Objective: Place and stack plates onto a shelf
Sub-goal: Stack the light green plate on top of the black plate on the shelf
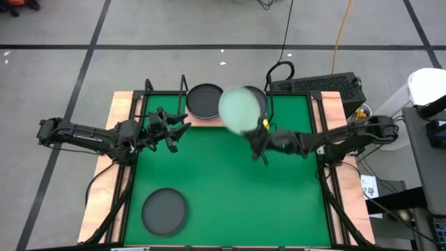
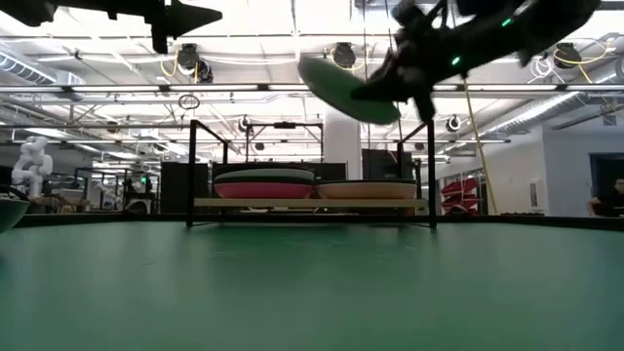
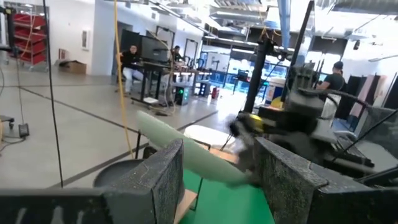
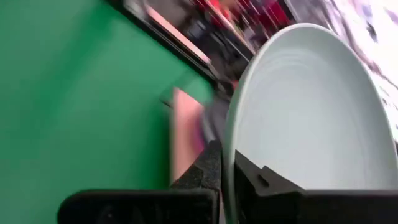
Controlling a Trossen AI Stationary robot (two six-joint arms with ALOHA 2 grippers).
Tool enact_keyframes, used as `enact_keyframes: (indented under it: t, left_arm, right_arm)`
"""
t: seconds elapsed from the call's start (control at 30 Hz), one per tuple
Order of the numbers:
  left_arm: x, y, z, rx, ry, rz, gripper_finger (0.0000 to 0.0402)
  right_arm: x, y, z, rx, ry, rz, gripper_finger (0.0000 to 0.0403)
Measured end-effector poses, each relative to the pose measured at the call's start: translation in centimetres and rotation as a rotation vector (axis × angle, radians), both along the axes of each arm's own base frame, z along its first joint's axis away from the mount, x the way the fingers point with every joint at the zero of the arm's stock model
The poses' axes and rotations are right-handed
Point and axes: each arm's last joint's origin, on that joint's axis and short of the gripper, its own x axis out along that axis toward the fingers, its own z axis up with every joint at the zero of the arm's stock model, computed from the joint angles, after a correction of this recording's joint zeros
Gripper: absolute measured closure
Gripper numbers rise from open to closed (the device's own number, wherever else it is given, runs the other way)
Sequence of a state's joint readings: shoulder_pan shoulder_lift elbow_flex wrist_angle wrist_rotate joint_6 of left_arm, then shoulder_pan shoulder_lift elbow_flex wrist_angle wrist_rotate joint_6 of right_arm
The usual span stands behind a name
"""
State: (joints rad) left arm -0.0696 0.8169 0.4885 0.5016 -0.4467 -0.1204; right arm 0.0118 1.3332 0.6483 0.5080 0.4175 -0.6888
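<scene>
Pale green plate aloft, gripped by its rim

The right gripper (image 1: 259, 137) pinches the pale green plate (image 1: 242, 109), tilted and blurred, covering part of the shelf (image 2: 310, 203) just beyond it. Shelf stacks show dark grey plates on top, others edge-on: magenta plate (image 2: 263, 188), light pink plate (image 2: 367, 189). The left gripper (image 1: 175, 130) hovers spread open alongside.

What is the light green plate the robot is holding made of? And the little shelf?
The pale green plate looks like smooth, hard plastic or glazed ceramic: faint rings and a soft sheen show on it, but which one is unclear. The right gripper pinches its rim. The shelf looks like a light wood board on black wire legs.
</scene>
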Motion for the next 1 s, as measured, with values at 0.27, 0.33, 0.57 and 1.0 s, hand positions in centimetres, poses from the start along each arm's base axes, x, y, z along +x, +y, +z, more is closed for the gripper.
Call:
enact_keyframes:
  t: [0.27, 0.33, 0.57, 1.0]
  left_arm:
    - [0.0, 0.0, 0.1, 0.032, 0.006, 0.007, 0.0204]
    - [0.0, 0.0, 0.1, 0.041, 0.009, 0.009, 0.0204]
    - [0.0, 0.2, 0.2, 0.066, 0.008, 0.024, 0.0204]
    - [0.0, 0.4, 0.2, 0.071, 0.005, 0.044, 0.0204]
  right_arm:
    - [0.4, -7.0, 0.6, 0.155, 0.039, -0.153, 0.0402]
    - [0.5, -7.9, 0.4, 0.195, 0.080, -0.171, 0.0402]
    - [0.3, -9.3, -0.3, 0.234, 0.146, -0.216, 0.0402]
    - [0.9, -9.7, -2.5, 0.273, 0.226, -0.246, 0.0381]
